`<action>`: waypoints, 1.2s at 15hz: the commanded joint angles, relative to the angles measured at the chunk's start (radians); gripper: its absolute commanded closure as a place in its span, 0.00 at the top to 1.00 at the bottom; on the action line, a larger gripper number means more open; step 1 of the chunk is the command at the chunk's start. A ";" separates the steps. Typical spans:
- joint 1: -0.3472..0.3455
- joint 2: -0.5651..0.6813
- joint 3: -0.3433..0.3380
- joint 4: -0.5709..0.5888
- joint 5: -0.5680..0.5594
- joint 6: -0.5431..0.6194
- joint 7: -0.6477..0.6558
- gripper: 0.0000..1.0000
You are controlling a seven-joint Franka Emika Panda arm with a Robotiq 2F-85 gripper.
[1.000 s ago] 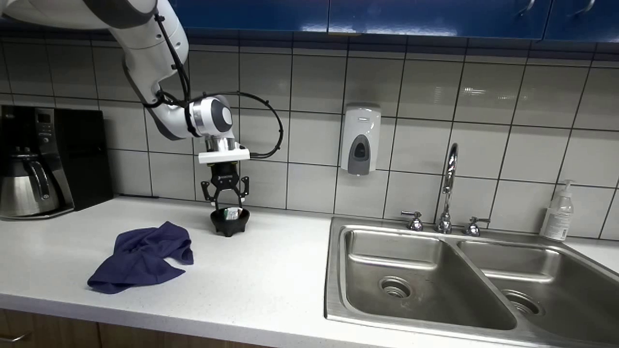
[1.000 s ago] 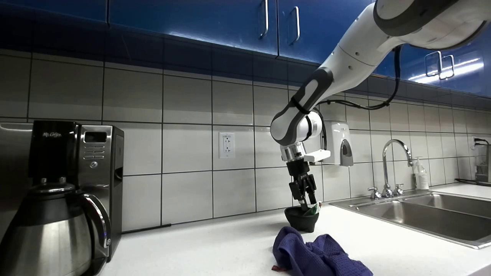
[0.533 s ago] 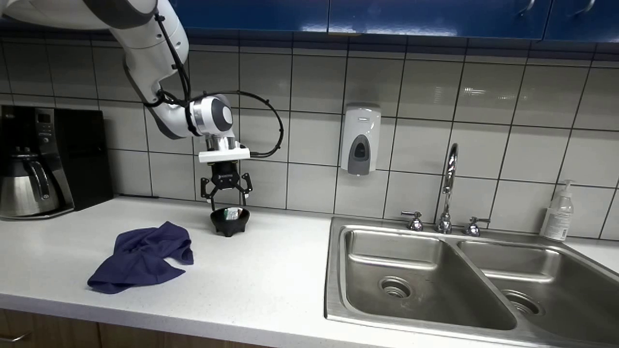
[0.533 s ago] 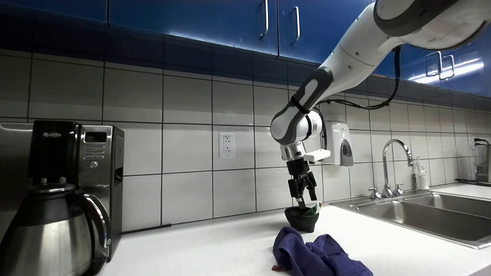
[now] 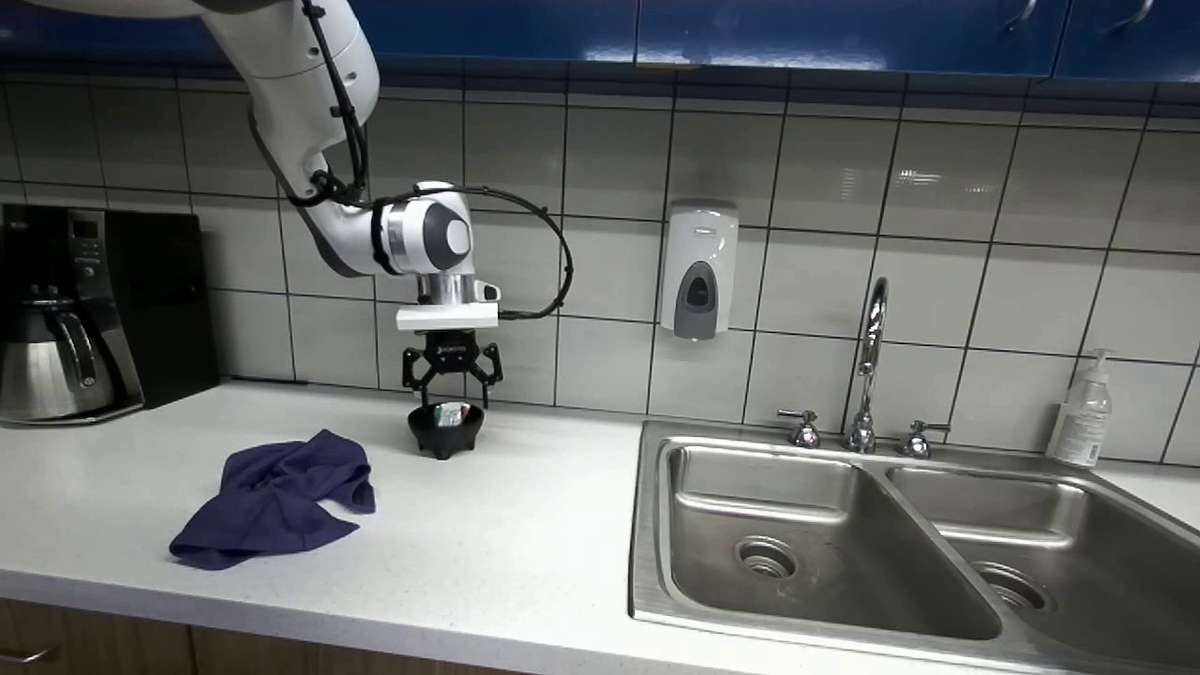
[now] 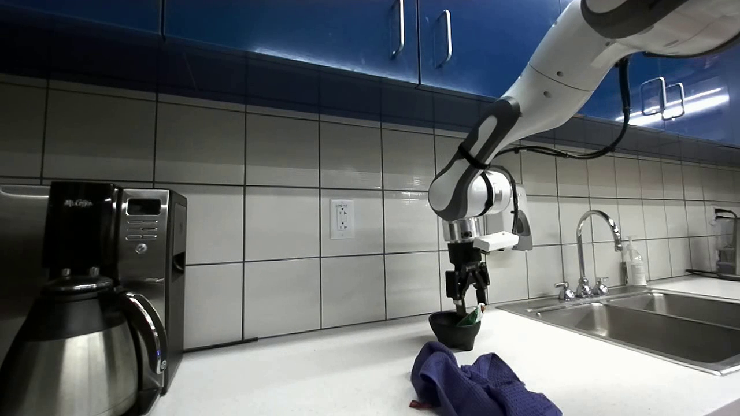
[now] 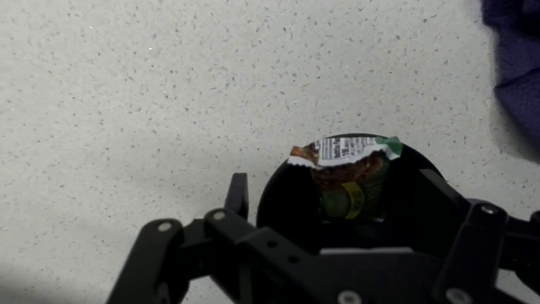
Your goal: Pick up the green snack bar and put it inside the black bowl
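Note:
The green snack bar [image 7: 352, 190] stands tilted inside the black bowl [image 7: 287, 198], its crimped white end [image 7: 346, 151] at the rim. In both exterior views the bar's end [image 5: 451, 413] [image 6: 473, 316] shows above the bowl [image 5: 445, 441] [image 6: 454, 335], which stands on the counter near the tiled wall. My gripper [image 7: 341, 183] points down over the bowl with its jaws wide apart and nothing between the pads. In the wrist view, the left finger [image 7: 238, 192] lies outside the rim and the right finger [image 7: 441, 183] overlaps the bowl's right side. The gripper also shows in both exterior views [image 5: 455, 397] [image 6: 471, 305].
A crumpled purple cloth [image 5: 281, 502] lies on the counter in front of the bowl. A coffee maker [image 6: 115, 277] stands at the left. A double steel sink [image 5: 769, 506] with a faucet [image 5: 872, 356] is to the right. A soap dispenser [image 5: 699, 272] hangs on the wall.
The jaws have spread apart and let go of the snack bar, which stays in the bowl. The arm has then shifted to the right in both exterior views. The bowl has not moved.

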 commanded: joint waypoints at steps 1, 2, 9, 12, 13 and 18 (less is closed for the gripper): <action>-0.028 -0.127 0.007 -0.168 0.019 0.111 -0.006 1.00; -0.030 -0.155 0.005 -0.207 0.019 0.134 -0.007 1.00; -0.033 -0.355 -0.004 -0.440 0.053 0.216 -0.004 1.00; -0.027 -0.442 -0.017 -0.533 0.062 0.203 0.007 1.00; -0.024 -0.471 -0.023 -0.565 0.058 0.200 0.019 1.00; -0.018 -0.631 -0.045 -0.744 0.051 0.204 0.051 1.00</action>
